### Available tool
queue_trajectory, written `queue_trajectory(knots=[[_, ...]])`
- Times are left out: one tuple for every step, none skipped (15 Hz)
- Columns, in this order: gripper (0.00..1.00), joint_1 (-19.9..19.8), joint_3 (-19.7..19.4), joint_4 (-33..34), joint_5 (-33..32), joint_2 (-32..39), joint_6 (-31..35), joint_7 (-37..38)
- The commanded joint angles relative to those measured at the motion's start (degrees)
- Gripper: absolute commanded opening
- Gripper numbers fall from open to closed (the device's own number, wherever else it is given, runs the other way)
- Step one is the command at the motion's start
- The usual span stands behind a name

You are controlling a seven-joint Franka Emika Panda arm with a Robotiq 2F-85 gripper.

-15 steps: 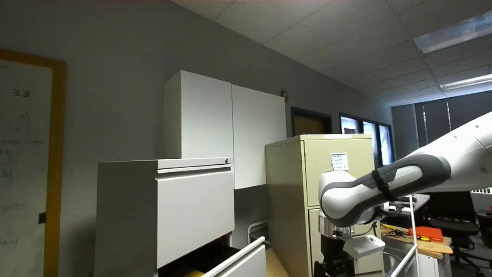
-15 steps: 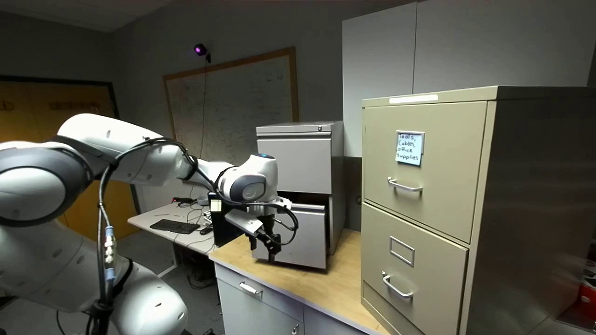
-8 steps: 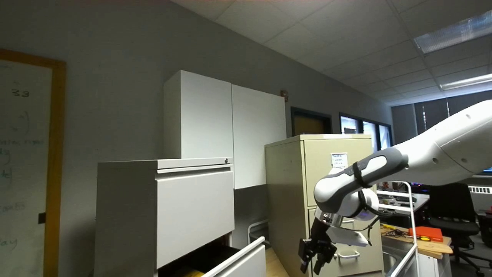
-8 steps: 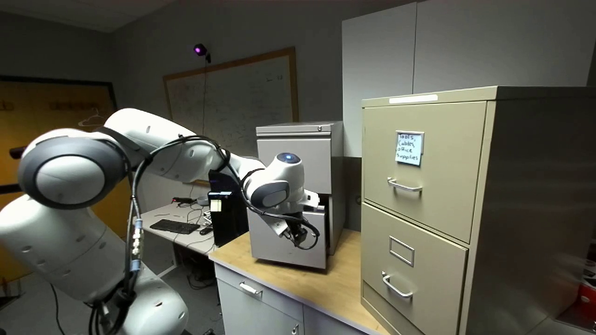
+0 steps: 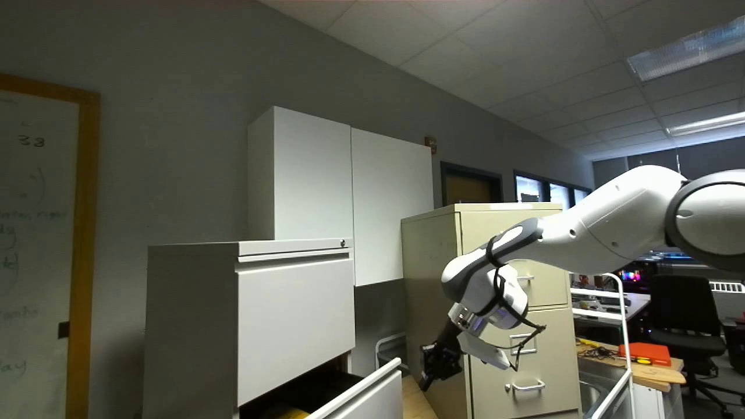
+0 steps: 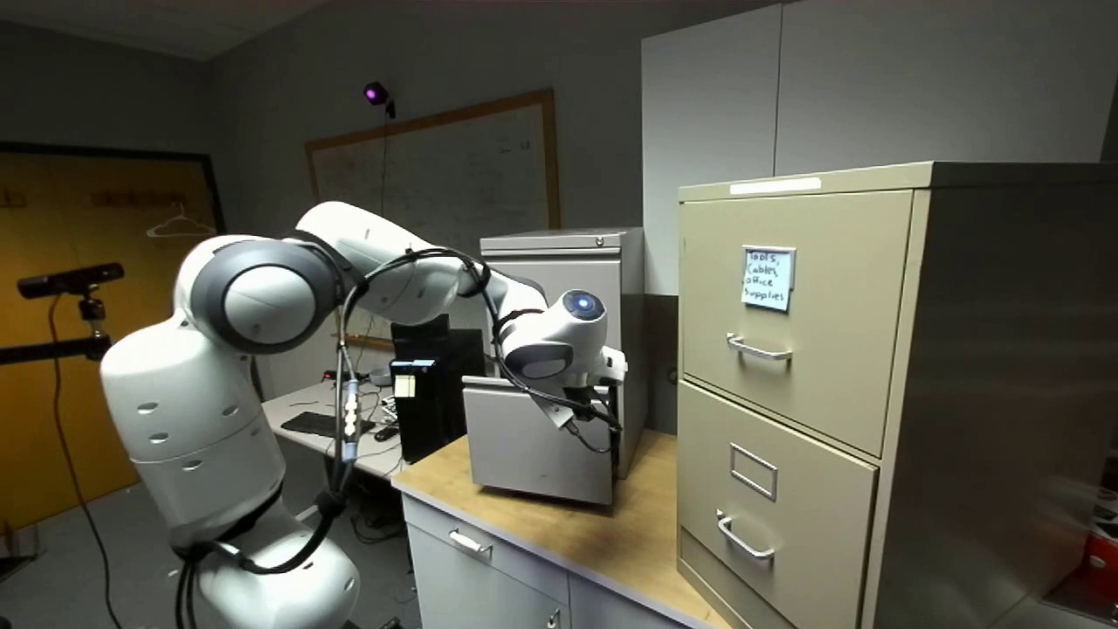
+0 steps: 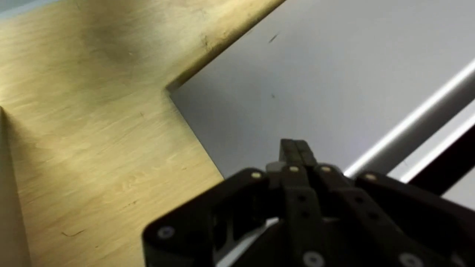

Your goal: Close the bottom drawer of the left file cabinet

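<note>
The tool has its tips together, clear only in the wrist view. Beyond, the bottom drawer juts from the grey cabinet over the worktop; only an exterior view shows the yellow thing inside.

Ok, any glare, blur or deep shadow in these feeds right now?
Wrist view: a bright highlight runs along the top of the bottom drawer; the gripper is dark and slightly soft. In an exterior view, the drawer's inside is in deep shadow.
</note>
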Motion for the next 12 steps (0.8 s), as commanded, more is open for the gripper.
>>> queue_trajectory(knots=[[0.0, -1.5, 1.6, 8.3, 9.4, 8.0, -2.1, -7.1], [0.0, -2.1, 2.4, 9.9, 11.9, 9.6, -2.4, -8.8], [0.0, -2.8, 3.3, 11.5, 14.1, 11.1, -2.6, -10.2], [0.0, -3.4, 4.0, 13.2, 16.3, 12.6, -3.0, -11.6], [0.0, -4.0, 4.9, 14.6, 17.9, 13.8, -3.3, -12.6], [0.0, -4.7, 5.6, 16.1, 19.2, 15.0, -3.6, -13.4], [0.0, -5.2, 6.4, 17.4, 20.1, 16.1, -3.8, -14.0], [0.0, -5.7, 7.0, 18.4, 20.6, 17.1, -4.1, -14.5], [0.0, -6.2, 7.4, 19.1, 20.9, 17.7, -4.7, -14.8], [0.0, -6.6, 7.9, 19.8, 21.4, 18.3, -4.9, -15.2], [0.0, -6.9, 8.3, 20.6, 21.8, 18.9, -5.2, -15.5], [0.0, -7.1, 8.7, 21.7, 22.0, 19.9, -5.5, -15.7]])
